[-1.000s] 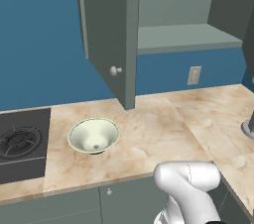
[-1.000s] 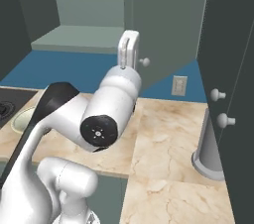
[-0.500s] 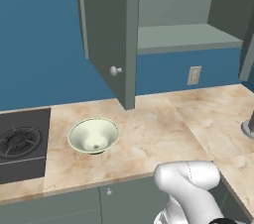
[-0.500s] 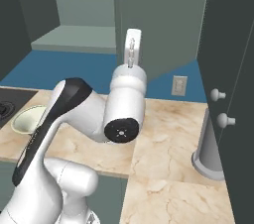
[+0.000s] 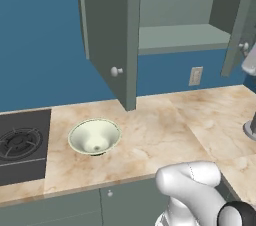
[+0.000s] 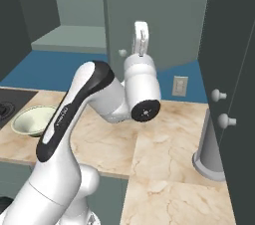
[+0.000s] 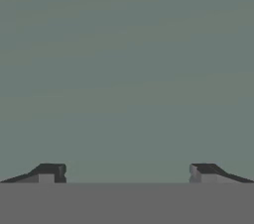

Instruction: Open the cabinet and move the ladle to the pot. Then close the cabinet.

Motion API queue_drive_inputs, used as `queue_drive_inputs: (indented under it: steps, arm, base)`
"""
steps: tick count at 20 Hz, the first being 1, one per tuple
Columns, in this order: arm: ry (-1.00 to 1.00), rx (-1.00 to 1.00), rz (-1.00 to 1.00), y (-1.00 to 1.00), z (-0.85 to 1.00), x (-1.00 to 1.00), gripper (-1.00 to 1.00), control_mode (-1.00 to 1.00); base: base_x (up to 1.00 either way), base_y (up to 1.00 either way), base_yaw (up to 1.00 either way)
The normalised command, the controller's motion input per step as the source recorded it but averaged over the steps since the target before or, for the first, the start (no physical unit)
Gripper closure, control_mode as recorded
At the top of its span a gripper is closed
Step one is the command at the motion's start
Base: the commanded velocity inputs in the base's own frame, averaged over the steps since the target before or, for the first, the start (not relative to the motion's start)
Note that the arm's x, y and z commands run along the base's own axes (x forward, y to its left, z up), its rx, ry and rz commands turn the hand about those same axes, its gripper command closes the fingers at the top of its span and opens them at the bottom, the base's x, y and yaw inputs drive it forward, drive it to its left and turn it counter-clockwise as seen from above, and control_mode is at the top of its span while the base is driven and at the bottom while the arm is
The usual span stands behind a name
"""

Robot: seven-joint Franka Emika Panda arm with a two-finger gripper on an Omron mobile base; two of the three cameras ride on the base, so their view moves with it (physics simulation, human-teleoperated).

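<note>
The fingers (image 7: 127,173) are seen standing wide apart, with nothing held between them. In the hand view the two dark tips rise at the lower edge, and a flat grey-green surface is faced squarely just beyond them; it cannot be told from that view alone which part of the cabinet (image 5: 112,30) this is.

In the right base view the white hand (image 6: 141,39) is raised high on the arm, and it is set just in front of the cabinet's open door (image 6: 149,15), beside the small round pale knob (image 6: 122,53) (which lies just to the left of the hand and a little lower). Whether the hand touches the door cannot be told.

In the left base view the cabinet is shown with its left door swung outward, edge-on toward the camera, and a bare grey-green shelf (image 5: 185,37) is exposed behind it. The ladle and the pot cannot be made out in these pictures.

Well below the fingers the marbled desk (image 5: 165,125) is spread. A pale green-white bowl (image 5: 94,136) is set on it, down and to the left of the fingers, next to a dark hob (image 5: 20,142). A white wall socket (image 5: 196,76) is fixed to the blue wall under the cabinet. A grey cylindrical base (image 6: 209,152) is stood on the desk far to the right.
</note>
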Motion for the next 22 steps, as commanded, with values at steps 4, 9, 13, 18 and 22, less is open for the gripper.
queue_drive_inputs:
  steps: [4, 9, 13, 18, 22]
  arm:
    - [0.00, 0.00, 0.12, 0.15, 0.00, 0.71, -1.00, -1.00]
    - [0.01, -0.01, 0.09, 0.21, 0.00, 0.79, -1.00, -1.00]
    - [0.04, -0.03, 0.01, 0.36, 0.00, 0.72, -1.00, -1.00]
    - [0.04, -0.03, 0.00, 0.41, 0.00, 0.67, -1.00, -1.00]
    - [0.08, -0.01, 0.00, 0.39, -0.02, 0.79, -1.00, -1.00]
  base:
    - [0.00, 0.00, 0.00]
    - [0.00, 0.00, 0.00]
    - [0.00, 0.00, 0.00]
    - [0.00, 0.00, 0.00]
    - [0.00, 0.00, 0.00]
